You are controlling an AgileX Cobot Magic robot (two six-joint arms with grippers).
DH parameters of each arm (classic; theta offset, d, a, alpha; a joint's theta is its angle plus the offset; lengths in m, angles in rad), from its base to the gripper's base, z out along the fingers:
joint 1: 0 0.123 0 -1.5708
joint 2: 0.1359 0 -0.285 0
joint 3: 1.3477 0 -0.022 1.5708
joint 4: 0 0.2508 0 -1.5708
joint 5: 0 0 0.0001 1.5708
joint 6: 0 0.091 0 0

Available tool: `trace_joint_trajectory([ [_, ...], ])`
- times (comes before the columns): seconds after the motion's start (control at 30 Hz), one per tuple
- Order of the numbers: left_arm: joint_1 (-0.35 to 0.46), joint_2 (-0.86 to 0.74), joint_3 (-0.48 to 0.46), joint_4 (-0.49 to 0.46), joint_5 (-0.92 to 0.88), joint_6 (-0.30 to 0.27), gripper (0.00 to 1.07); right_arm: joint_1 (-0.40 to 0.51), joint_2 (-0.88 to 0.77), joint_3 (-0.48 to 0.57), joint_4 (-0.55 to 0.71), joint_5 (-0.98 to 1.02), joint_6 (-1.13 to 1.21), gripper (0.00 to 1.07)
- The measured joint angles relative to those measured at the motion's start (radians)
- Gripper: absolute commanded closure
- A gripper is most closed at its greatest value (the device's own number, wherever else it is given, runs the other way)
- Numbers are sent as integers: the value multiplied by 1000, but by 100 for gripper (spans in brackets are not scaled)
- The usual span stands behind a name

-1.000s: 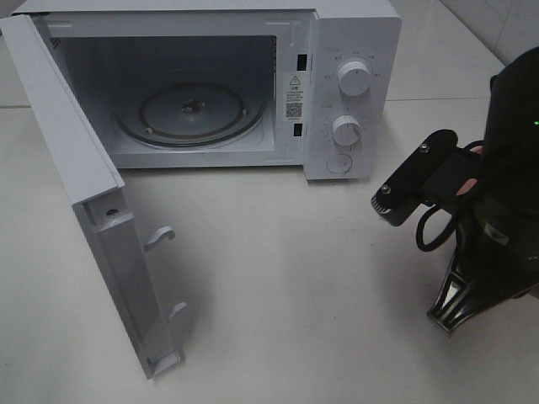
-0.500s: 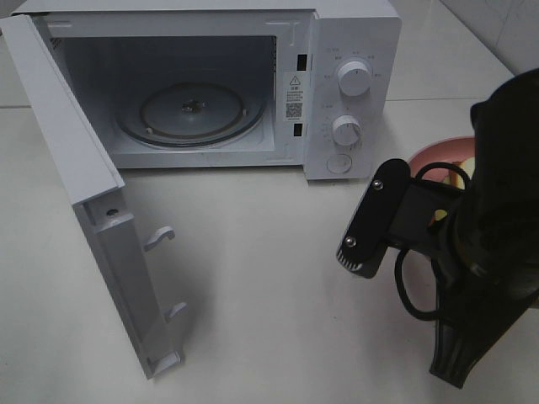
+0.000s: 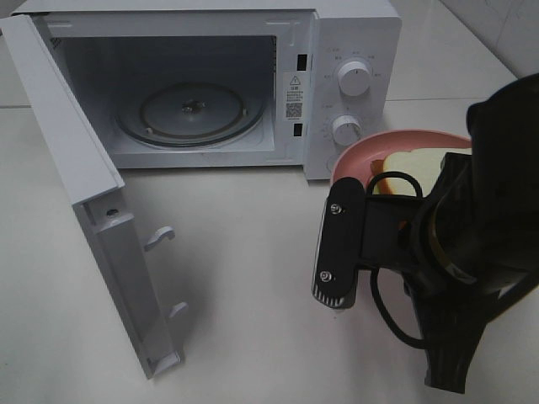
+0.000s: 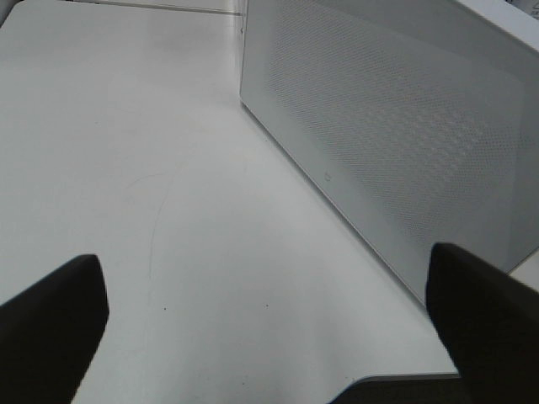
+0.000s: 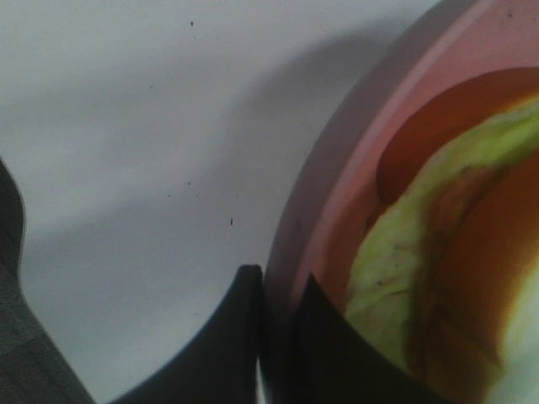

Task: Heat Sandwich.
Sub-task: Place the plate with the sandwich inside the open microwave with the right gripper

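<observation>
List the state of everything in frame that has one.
microwave door: swung wide open
turntable: bare, nothing on it
plate: pinched at its rim by the right gripper, just right of the microwave
sandwich: lying on the plate, not in the microwave yet
right gripper: shut on the plate's rim
left gripper: open, holding nothing

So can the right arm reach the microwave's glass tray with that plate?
Probably yes: the microwave door stands wide open, the glass tray is bare, and nothing stands between it and the right gripper shut on the pink plate.
</observation>
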Motion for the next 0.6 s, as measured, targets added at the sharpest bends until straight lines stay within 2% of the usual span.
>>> trace_joint_trajectory([
  [0.33,0,0,0,0,0,0,10,0,0,0,-4,-121,-222,107],
  [0.6,0,0,0,0,0,0,10,0,0,0,-12,-138,-387,107],
])
